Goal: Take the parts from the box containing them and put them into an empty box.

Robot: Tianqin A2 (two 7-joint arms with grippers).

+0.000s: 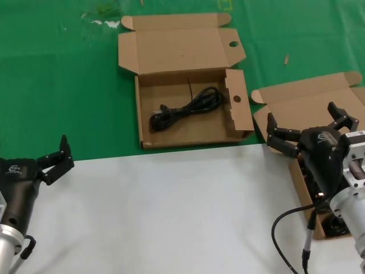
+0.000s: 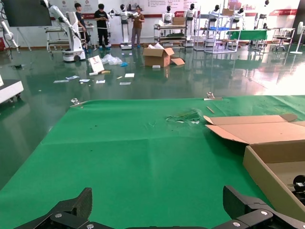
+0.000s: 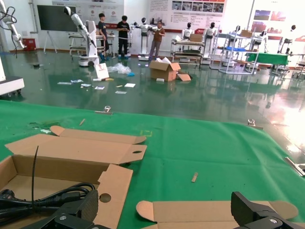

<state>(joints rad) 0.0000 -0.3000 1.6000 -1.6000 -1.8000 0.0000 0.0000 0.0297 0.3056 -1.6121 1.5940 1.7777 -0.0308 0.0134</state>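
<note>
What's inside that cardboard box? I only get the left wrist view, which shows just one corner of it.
Observer: The head view shows one black cord lying in that holed box.
Operator: Is there only one box?
Observer: No, a plain box sits off to the robot's right, with its lid open.
Operator: Where's the other arm?
Observer: The right gripper hangs over the plain box, fingers spread and empty.
Operator: And the arm whose camera I'm watching?
Observer: The left gripper is open over the white table, near its green edge.
</note>
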